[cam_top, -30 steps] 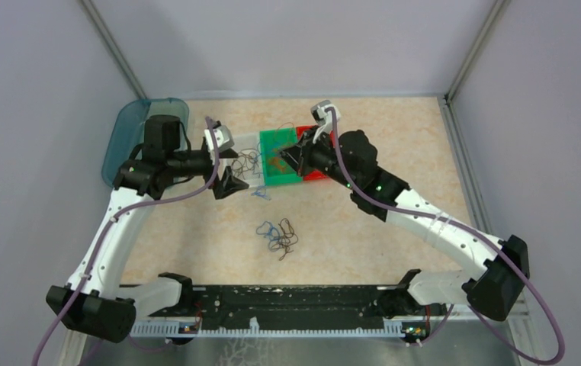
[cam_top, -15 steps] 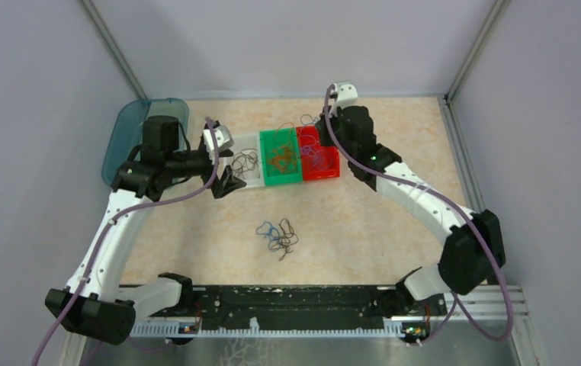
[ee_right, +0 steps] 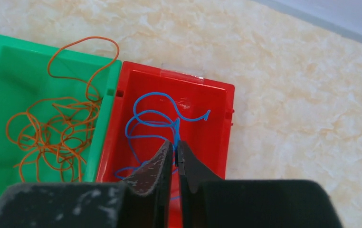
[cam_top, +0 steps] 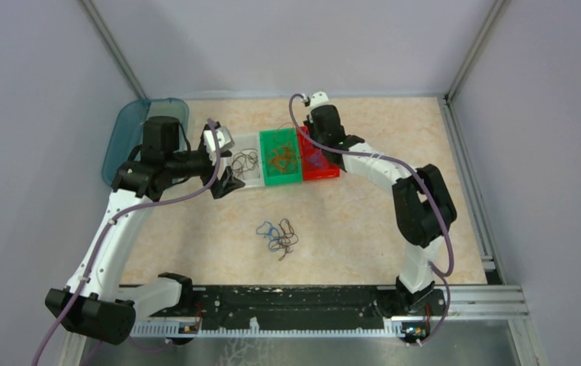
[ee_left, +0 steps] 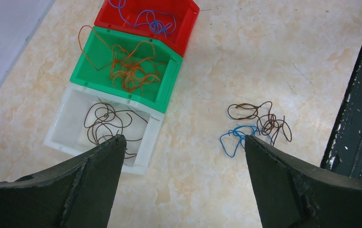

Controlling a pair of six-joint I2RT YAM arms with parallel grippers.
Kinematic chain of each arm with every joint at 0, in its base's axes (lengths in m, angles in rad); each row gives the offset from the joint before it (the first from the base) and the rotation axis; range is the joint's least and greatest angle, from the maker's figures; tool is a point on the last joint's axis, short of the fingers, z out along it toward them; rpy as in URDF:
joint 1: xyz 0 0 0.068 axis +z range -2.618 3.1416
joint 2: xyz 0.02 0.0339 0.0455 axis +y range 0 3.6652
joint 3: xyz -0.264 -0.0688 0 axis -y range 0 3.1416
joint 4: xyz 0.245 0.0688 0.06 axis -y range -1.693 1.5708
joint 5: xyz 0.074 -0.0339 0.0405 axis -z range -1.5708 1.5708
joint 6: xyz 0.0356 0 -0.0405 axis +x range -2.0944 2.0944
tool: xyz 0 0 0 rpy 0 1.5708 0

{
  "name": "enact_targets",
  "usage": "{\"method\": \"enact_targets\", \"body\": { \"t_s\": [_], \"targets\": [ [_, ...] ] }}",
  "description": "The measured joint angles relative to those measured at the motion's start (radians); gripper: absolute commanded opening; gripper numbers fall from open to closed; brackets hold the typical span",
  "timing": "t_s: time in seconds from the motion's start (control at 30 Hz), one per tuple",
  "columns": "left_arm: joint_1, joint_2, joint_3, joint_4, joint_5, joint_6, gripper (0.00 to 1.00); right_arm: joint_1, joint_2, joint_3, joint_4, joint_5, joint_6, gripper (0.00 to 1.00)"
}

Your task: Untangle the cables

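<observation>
Right claw (ee_right: 174, 154) was clenched to a slit over the red bin (ee_right: 212, 137). A blue cable (ee_right: 155, 116) ran into the gap between its fingers, so it was apparently grasping that cable. Left claw (ee_left: 184, 137) was spread wide and held nothing, hovering over the near-left end of the bin row.

Counter (cam_top: 348, 221): flat, marbled beige.

Bins: three in a touching row toward the far side. White bin (ee_left: 65, 128) on the left, green bin (ee_right: 8, 71) in the middle, red on the right.

Sorted contents: orange cables (ee_right: 51, 137) were heaped in the green bin, with one loop arching over its far rim. Brown cables (ee_left: 105, 123) were coiled in the white bin. Blue ones were in the red bin.

Clump (ee_left: 260, 121): lay loose on the counter nearer the arms, well apart from the bins. It was dark brown loops knotted together, with a blue strand (ee_left: 231, 140) hooked on its left side.

Handling, as judged: the wires were very light, thin and springy, and they kept their curl. Loops would likely snag, so lifting one would drag its neighbours along. The best hold looked to be a free end or an outlying loop, such as the blue strand's open bend, not the knotted core. The claw would need to close fully, since so fine a wire could slip out. The other claw could pin the brown loops.
</observation>
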Motion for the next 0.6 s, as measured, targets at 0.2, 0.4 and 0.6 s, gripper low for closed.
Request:
{"method": "enact_targets", "body": {
  "t_s": [0.2, 0.4, 0.6],
  "targets": [
    [0.0, 0.002, 0.0, 0.0, -0.013, 0.007, 1.0, -0.001, 0.087, 0.071, -0.078, 0.005, -0.011, 0.41],
    [0.0, 0.014, 0.0, 0.001, -0.024, 0.007, 1.0, -0.029, 0.085, 0.11, -0.126, -0.029, 0.019, 0.44],
    [0.002, 0.03, -0.002, 0.005, -0.049, 0.006, 1.0, -0.079, 0.077, 0.135, -0.14, -0.032, 0.035, 0.44]
  ]
}}
